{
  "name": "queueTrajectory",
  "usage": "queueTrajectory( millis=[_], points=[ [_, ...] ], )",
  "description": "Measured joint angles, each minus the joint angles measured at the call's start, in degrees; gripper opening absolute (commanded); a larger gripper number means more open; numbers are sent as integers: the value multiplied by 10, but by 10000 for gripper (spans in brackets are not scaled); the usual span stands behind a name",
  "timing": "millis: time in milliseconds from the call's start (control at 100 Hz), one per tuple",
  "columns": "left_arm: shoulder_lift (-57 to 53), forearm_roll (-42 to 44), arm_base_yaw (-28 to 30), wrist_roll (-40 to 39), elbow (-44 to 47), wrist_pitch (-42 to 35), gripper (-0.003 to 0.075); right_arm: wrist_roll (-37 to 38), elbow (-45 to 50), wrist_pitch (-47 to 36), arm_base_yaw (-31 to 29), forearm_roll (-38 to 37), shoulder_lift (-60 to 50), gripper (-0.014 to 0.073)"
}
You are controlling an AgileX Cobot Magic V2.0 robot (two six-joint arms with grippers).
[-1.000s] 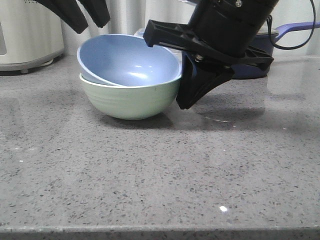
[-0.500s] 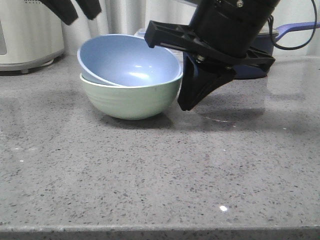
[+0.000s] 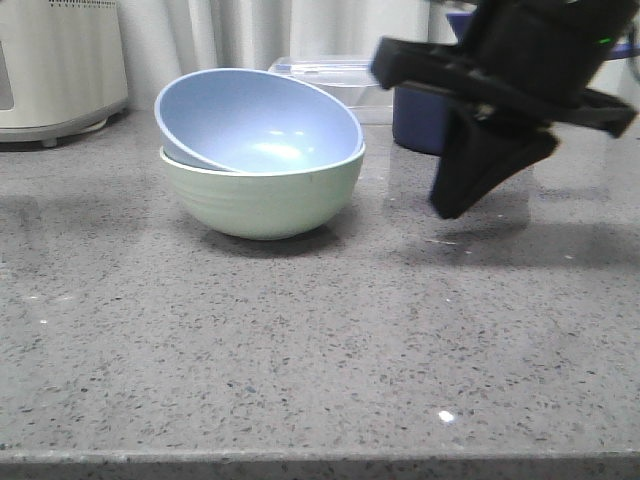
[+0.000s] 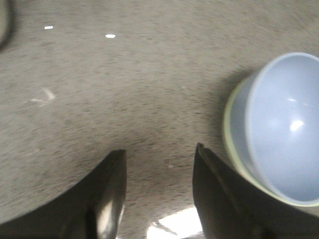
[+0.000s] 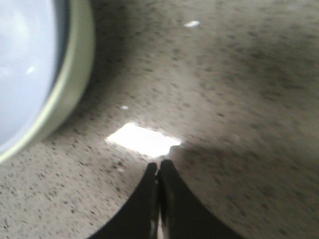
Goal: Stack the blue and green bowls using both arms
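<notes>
Looking at it now, the right gripper (image 3: 450, 205) has pulled away from the green bowl (image 3: 262, 195) toward the right, fingers pressed together on nothing. Blue bowl (image 3: 255, 122) sits tilted inside the green one on the counter (image 3: 320, 350). Left gripper (image 4: 159, 191) has left the front view; its wrist view shows it spread apart and empty, fingers cut off.

In the right wrist view the green bowl (image 5: 75, 84) is cut off at nine o'clock; in the front view the navy pot (image 3: 425, 120) is partly hidden by the right gripper (image 3: 452, 205).

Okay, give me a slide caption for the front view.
Blue bowl sits tilted inside green bowl; right tool hangs clear.
</notes>
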Motion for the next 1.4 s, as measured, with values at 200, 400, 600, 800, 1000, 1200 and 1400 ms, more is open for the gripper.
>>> queueTrajectory(
  millis=[200, 400, 600, 800, 1000, 1200, 1400],
  points=[
    [-73, 16, 61, -4, 80, -36, 115, 0, 48, -7, -58, -8, -79, -74],
    [-153, 26, 88, -4, 158, -58, -20, 0, 88, -8, -110, -34, -169, -74],
    [-242, 27, 92, -4, 246, -129, -20, 0, 130, -21, -132, -75, -264, -74],
    [-331, 29, 92, -4, 344, -198, -20, 0, 186, -57, -132, -83, -374, -74],
    [-422, 30, 92, -4, 430, -269, -20, 0, 255, -102, -132, -86, -486, -74],
    [-494, 30, 92, -4, 484, -295, -20, 0, 330, -134, -132, -86, -596, -74],
    [-556, 30, 92, 0, 515, -312, -20, 0, 382, -141, -132, -86, -693, -74]
  ],
)
